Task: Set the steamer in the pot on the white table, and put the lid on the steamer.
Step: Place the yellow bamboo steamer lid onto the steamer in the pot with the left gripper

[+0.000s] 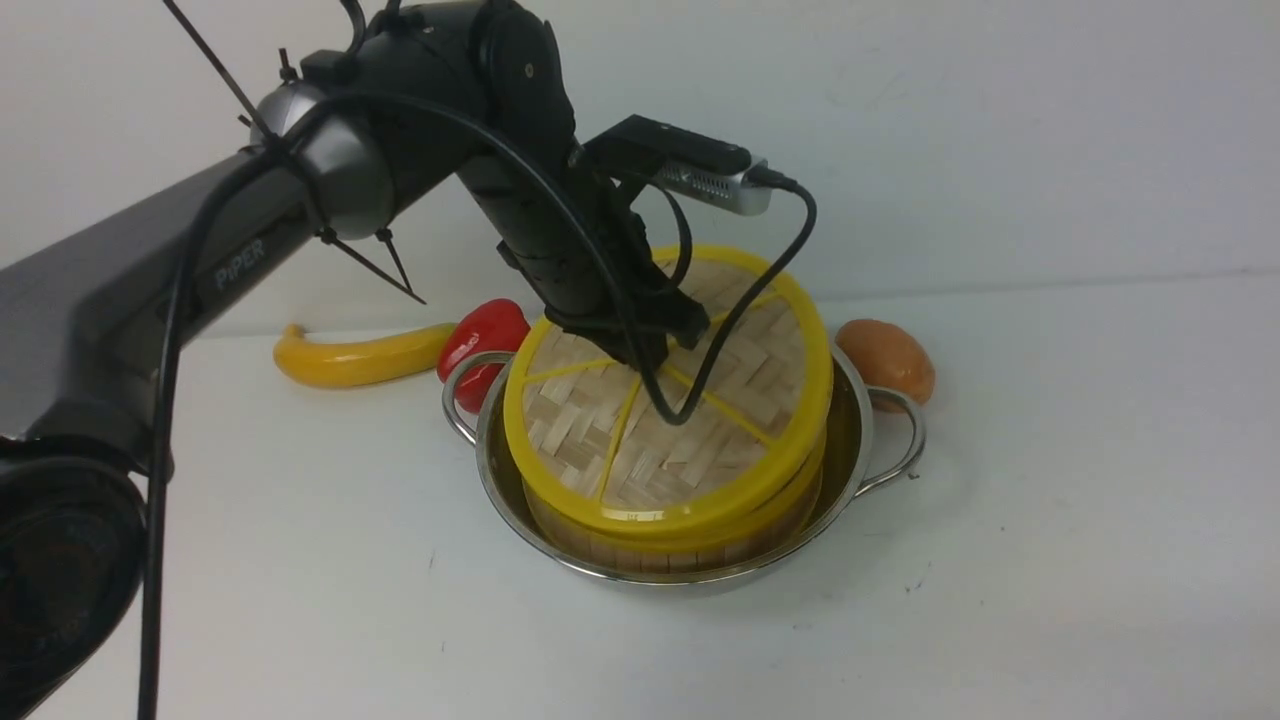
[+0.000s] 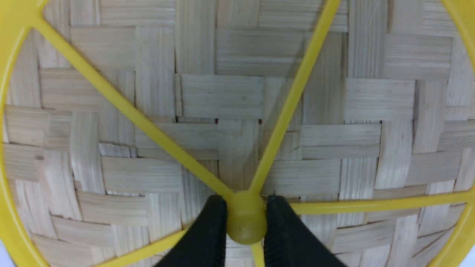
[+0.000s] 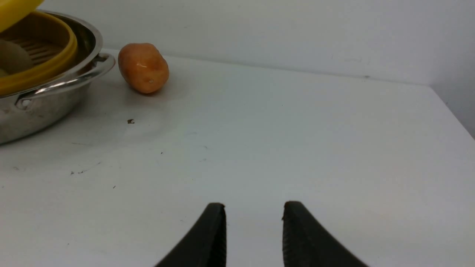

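The steamer point(image 1: 700, 545), a bamboo basket with yellow bands, sits inside the shiny pot point(image 1: 862, 425) on the white table point(image 1: 1050, 560). The woven lid point(image 1: 600, 440) lies tilted over it, its near edge down on the basket's rim and its far side raised. My left gripper point(image 1: 665, 350) is shut on the lid's yellow centre knob point(image 2: 245, 222), one black finger on either side. In the right wrist view, the lid's edge point(image 3: 15, 9) hangs above the steamer's open rim point(image 3: 44, 70) and the pot point(image 3: 48, 107). My right gripper point(image 3: 254, 207) stands open above bare table, holding nothing.
Behind the pot on the left lie a yellow banana point(image 1: 350, 360) and a red pepper point(image 1: 485, 335). An orange-brown potato point(image 1: 887, 358) point(image 3: 144, 67) sits right behind the pot's right handle point(image 1: 900, 440). The table's right edge point(image 3: 452, 111) runs close to a grey wall.
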### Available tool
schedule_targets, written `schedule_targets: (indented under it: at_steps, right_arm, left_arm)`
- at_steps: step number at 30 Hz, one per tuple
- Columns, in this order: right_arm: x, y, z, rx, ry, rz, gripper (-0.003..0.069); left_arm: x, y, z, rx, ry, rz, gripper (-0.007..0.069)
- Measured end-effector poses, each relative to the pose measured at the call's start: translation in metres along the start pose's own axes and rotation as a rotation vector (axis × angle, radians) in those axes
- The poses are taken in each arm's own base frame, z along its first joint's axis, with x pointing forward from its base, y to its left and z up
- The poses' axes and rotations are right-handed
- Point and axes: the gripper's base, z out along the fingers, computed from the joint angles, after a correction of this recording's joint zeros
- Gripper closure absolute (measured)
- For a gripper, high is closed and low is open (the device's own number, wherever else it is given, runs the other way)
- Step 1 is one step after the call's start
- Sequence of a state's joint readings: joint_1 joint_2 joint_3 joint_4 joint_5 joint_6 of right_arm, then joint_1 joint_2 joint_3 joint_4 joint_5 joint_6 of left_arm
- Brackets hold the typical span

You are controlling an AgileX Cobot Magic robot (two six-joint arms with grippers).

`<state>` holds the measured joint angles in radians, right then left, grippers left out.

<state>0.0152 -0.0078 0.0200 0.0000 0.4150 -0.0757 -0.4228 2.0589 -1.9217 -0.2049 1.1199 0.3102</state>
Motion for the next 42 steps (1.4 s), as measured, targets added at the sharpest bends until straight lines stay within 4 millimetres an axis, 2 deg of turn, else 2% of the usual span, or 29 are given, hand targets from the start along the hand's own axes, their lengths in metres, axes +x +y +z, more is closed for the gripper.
schedule_targets:
  at_steps: [7, 13, 25, 31, 42]
  right_arm:
    - [0.000, 0.000, 0.000, 0.000, 0.000, 0.000, 0.0449]
    - [0.000, 0.000, 0.000, 0.000, 0.000, 0.000, 0.0449]
    - [0.000, 0.000, 0.000, 0.000, 0.000, 0.000, 0.0449]
    - [0.000, 0.000, 0.000, 0.000, 0.000, 0.000, 0.0449]
    - [0.000, 0.000, 0.000, 0.000, 0.000, 0.000, 0.0449]
  left_arm:
    - [0.000, 0.001, 0.007, 0.006, 0.009, -0.005, 0.0505]
    - [0.003, 0.004, 0.027, 0.014, 0.046, -0.009, 0.0505]
    - [-0.002, 0.005, 0.029, 0.019, -0.009, 0.033, 0.0505]
    - [-0.002, 0.004, 0.036, 0.038, -0.013, 0.061, 0.0505]
    - [-0.007, 0.003, 0.034, 0.050, -0.041, 0.098, 0.0505]
